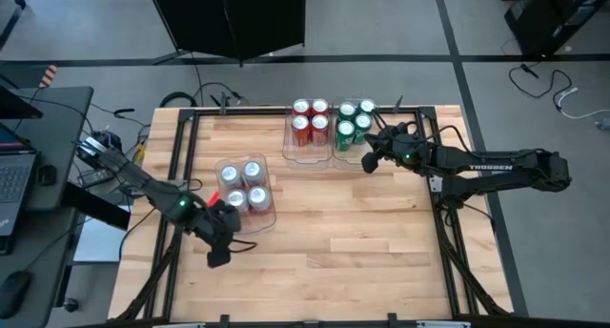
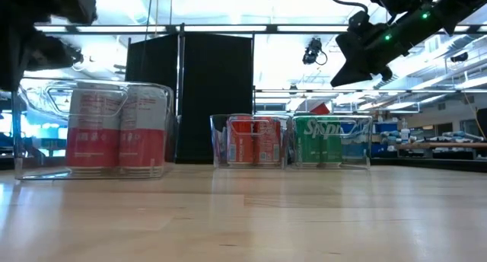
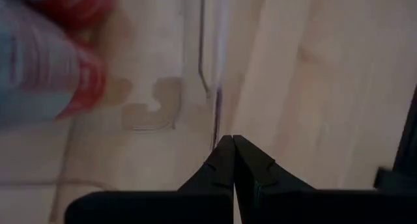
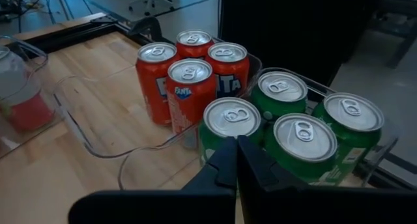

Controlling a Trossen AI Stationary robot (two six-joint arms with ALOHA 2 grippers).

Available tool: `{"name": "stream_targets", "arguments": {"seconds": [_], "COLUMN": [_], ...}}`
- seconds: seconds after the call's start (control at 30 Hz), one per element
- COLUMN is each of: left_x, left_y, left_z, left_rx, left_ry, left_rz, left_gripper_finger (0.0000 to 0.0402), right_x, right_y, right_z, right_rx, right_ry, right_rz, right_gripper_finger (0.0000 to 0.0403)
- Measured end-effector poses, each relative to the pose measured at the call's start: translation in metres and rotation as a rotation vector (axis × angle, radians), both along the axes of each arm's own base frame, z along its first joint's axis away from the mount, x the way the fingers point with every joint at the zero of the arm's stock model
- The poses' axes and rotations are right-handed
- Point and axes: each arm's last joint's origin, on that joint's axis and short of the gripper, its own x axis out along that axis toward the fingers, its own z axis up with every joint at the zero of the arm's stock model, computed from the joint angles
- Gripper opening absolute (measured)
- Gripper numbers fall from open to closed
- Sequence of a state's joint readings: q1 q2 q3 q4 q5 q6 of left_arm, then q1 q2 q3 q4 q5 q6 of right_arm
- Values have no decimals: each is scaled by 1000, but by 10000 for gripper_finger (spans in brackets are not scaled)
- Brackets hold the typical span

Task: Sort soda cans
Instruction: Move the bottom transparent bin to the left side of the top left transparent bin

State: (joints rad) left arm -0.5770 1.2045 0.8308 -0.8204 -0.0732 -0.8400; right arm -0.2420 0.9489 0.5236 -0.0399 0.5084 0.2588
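Note:
Three clear bins hold the soda cans, upright on their bases. Four silver/white cans [image 1: 245, 185] [image 2: 116, 129] stand in the left bin, four red cans [image 1: 310, 121] [image 4: 189, 74] in the middle bin, and four green cans [image 1: 355, 121] [image 4: 293, 123] in the right bin. My left gripper [image 1: 220, 252] [image 3: 231, 142] is shut and hovers by the near-left corner of the silver cans' bin. My right gripper [image 1: 370, 159] [image 4: 236, 142] is shut and raised above the near side of the green cans' bin.
The clear bins [image 1: 276, 218] [image 4: 85, 133] sit at the table's centre-left and far middle. A black frame rail [image 1: 181, 156] runs around the tabletop. Bare wood [image 1: 362, 242] stretches across the near half. A laptop [image 1: 14, 180] and cables lie off the table's left.

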Motion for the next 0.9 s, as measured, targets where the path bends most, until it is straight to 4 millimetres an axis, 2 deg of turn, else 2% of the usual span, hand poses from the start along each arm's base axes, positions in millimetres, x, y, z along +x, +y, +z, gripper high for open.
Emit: {"name": "stream_targets", "arguments": {"seconds": [0.23,0.47,0.9], "left_x": [-8,-10,2], "left_y": [12,30,64], "left_z": [-8,-8,-2], "left_rx": [187,327,647], "left_ry": [16,31,-117], "left_rz": [163,286,466], "left_gripper_finger": [1,1,1], "right_x": [0,0,0], "right_y": [0,0,0], "right_z": [0,0,0], "right_rx": [-2,-2,-5], "right_ry": [0,1,10], "right_rz": [-4,-4,-1], "right_gripper_finger": [0,0,1]}}
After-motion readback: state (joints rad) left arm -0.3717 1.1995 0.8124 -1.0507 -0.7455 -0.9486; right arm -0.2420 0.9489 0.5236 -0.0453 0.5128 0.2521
